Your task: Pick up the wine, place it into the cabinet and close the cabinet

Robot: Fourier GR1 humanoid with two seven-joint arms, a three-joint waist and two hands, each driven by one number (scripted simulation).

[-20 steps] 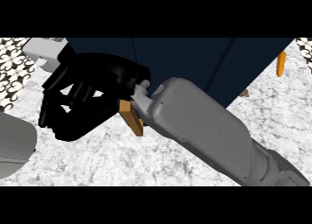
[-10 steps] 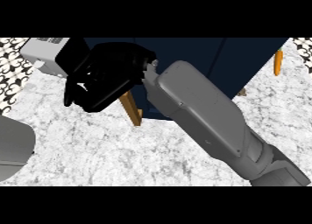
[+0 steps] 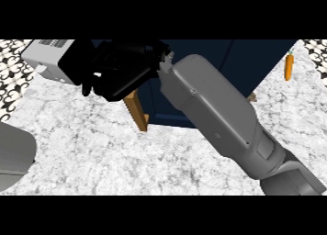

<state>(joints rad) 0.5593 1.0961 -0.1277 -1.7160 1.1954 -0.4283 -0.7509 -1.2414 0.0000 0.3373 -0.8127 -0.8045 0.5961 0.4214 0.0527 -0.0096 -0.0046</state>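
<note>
The dark navy cabinet (image 3: 227,64) fills the top middle of the head view. Its door shows a wooden edge (image 3: 137,111) standing out toward me at the lower left of the navy front. My right hand (image 3: 119,69) is black and lies against the cabinet's upper left, just above that wooden edge. Its fingers hang relaxed and nothing shows in it. The grey right forearm (image 3: 214,114) runs down to the lower right. No wine is visible; the arm and the navy front hide whatever is inside. Only my left forearm (image 3: 7,158) shows, at the lower left edge.
A grey boxy appliance (image 3: 47,59) stands at the upper left, right beside my right hand. An orange carrot (image 3: 288,66) lies at the upper right, past the cabinet. The white marble counter (image 3: 112,160) spreads across the lower half.
My right hand has moved up and to the right, closer to the cabinet front. The door's wooden edge has shifted slightly upward with it.
</note>
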